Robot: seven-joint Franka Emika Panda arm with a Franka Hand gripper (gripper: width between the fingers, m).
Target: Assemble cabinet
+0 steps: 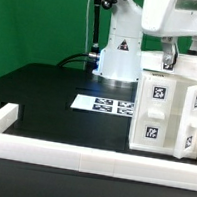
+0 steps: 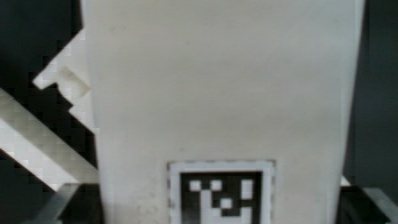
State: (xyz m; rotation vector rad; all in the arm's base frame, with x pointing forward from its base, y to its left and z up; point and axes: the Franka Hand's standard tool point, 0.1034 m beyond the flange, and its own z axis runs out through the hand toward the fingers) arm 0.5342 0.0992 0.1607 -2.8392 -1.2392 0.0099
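**Item 1. Cabinet (image 1: 168,114).** A white boxy block is seen standing upright on the desk (image 1: 47,92), at the exterior view's right, just behind the white rail (image 1: 68,159). Two square black-and-white tags are carried one above the other on its near face, and more are borne on the face turned to the right. In the wrist view a separate white block lying on top of the cabinet (image 2: 214,90) fills most of the picture as one broad white panel, with a single tag (image 2: 222,191) at one end.

**Item 2. Claw (image 1: 170,64).** It is held by the white arm (image 1: 183,17) directly over the cabinet's top, at or just above its upper edge. Dark fingers are seen there, but it cannot be told whether the claw is wide, narrow or closed on the panel.

**Item 3. Marker board (image 1: 108,106).** It is laid flat on the desk, just left of the cabinet and in front of the robot base (image 1: 120,51).

**Item 4. White rail.** It is run along the desk's near edge, with a short arm turned toward the far side at the exterior view's left.

**Item 5. Green backdrop (image 1: 36,18).** It is hung behind the desk.
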